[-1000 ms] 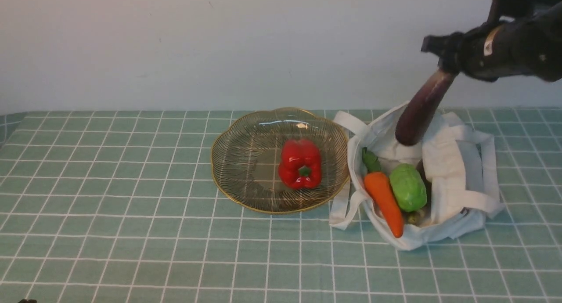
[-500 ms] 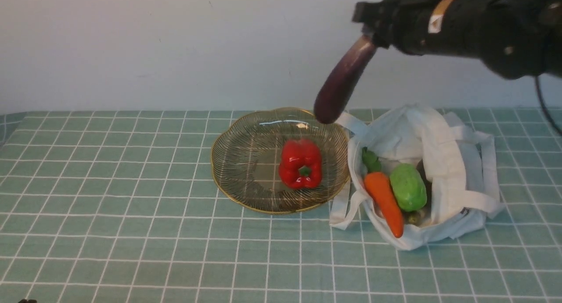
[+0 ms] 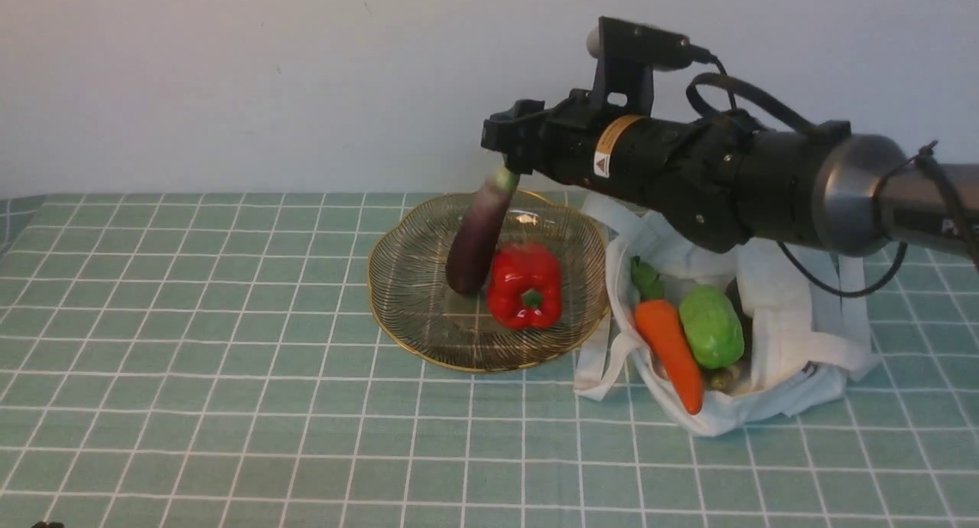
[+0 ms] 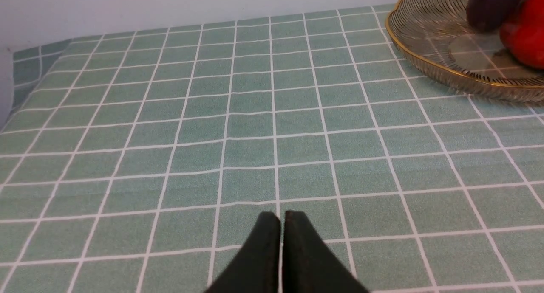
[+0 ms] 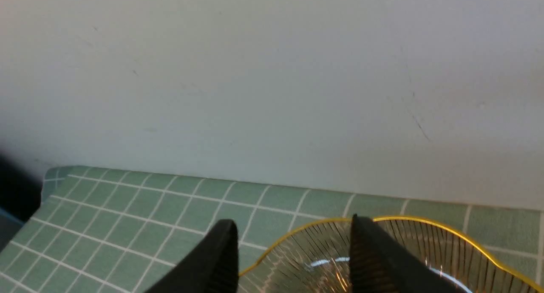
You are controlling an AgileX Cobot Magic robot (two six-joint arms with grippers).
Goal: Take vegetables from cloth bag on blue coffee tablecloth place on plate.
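Note:
The dark purple eggplant (image 3: 476, 237) leans steeply in the plate (image 3: 398, 306), its lower end on the glass beside the red bell pepper (image 3: 525, 285). Its green stem end sits just under my right gripper (image 3: 509, 141). In the right wrist view that gripper (image 5: 293, 220) is open above the plate's gold rim (image 5: 425, 223), with nothing between its fingers. The orange carrot (image 3: 669, 348) and the lumpy light green vegetable (image 3: 711, 327) lie in the mouth of the white cloth bag (image 3: 772, 283). My left gripper (image 4: 280, 214) is shut, low over the tablecloth (image 4: 255, 114).
The bag lies right of the plate, its strap handles touching the rim. My right arm reaches across above the bag. A white wall runs close behind the table's far edge.
My right arm swung left from above the bag to over the plate, carrying the eggplant and lowering it. The jaws have opened off it. The left gripper has not moved.

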